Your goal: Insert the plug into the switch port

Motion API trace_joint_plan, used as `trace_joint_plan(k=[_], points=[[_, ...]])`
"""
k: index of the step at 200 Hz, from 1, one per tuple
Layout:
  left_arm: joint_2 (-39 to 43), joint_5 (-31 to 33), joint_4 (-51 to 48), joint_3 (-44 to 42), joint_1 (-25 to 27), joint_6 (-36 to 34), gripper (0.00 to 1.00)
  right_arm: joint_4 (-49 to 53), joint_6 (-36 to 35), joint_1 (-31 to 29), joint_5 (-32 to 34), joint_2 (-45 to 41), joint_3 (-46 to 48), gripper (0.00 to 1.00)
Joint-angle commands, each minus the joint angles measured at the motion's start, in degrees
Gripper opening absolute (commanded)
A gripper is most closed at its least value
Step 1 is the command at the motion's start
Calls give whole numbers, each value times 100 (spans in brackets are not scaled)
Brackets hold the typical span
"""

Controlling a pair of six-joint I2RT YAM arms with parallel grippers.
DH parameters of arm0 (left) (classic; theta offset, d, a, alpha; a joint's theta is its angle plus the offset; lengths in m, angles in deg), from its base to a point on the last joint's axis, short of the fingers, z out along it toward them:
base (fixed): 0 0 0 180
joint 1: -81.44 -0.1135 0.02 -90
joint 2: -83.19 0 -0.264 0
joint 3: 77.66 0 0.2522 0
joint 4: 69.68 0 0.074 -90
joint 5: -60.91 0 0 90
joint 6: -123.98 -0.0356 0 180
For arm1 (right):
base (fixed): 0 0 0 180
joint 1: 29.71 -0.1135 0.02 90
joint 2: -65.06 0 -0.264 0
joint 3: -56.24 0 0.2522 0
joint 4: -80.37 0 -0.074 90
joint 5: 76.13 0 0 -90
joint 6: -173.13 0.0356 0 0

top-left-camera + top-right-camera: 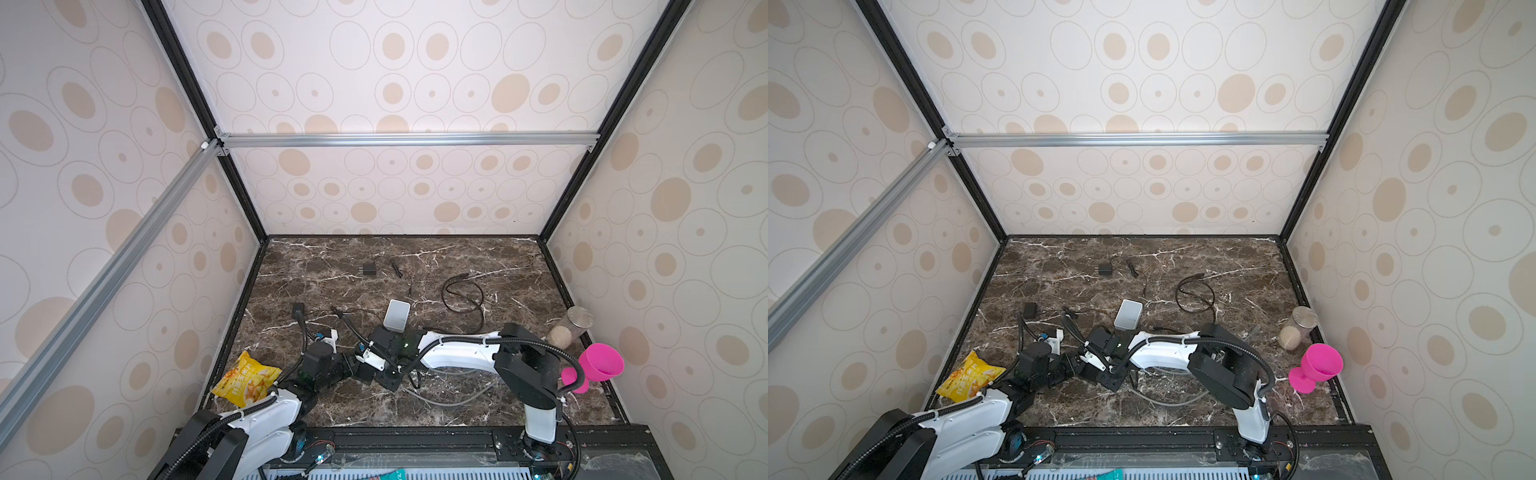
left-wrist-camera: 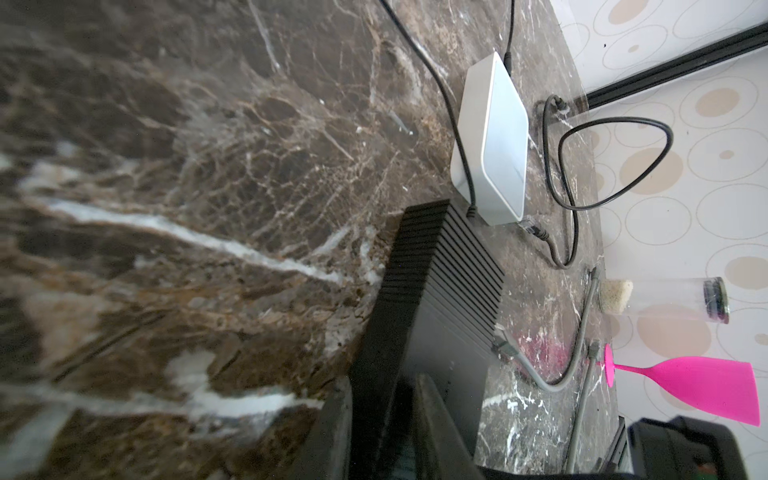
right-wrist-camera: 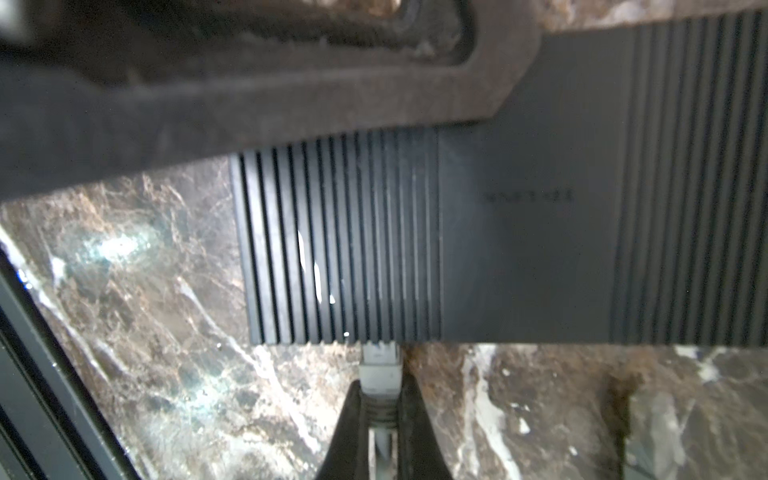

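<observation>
In both top views my left arm point(image 1: 266, 411) and right arm point(image 1: 457, 353) meet near centre. Left wrist: left gripper point(image 2: 382, 390) clamps the switch point(image 2: 449, 270). Right wrist: right gripper point(image 3: 380, 392) pinches the plug point(image 3: 379, 365), its long axis aimed upward, tip at the switch's lower edge.

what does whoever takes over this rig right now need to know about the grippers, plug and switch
Left gripper: shut on the black ribbed switch box, near the front middle of the brown marble table.
Right gripper: shut on the grey network cable plug.
Done: plug lined up, its clear tip at a port in the switch's side edge.
Left: full seating cannot be confirmed from these views; push home if needed, then open both grippers.
</observation>
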Motion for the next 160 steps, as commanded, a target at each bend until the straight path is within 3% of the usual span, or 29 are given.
trace_joint_plan(k=[1, 56, 113, 125, 160], points=[[-403, -1295, -836, -84, 432, 151, 25, -2891, -13, 32, -143, 108, -682, 0], [-522, -1234, -615, -39, 540, 174, 24, -3073, 191, 160, -340, 158, -717, 0], [-757, -1252, -600, 84, 604, 88, 24, -3736, 550, 269, -1342, 332, -834, 0], [-773, -1252, -595, 94, 605, 88, 24, -3553, 545, 269, -1106, 348, -931, 0], [-747, -1222, -586, 76, 630, 110, 24, -2683, 372, 272, 648, 269, -1155, 0]])
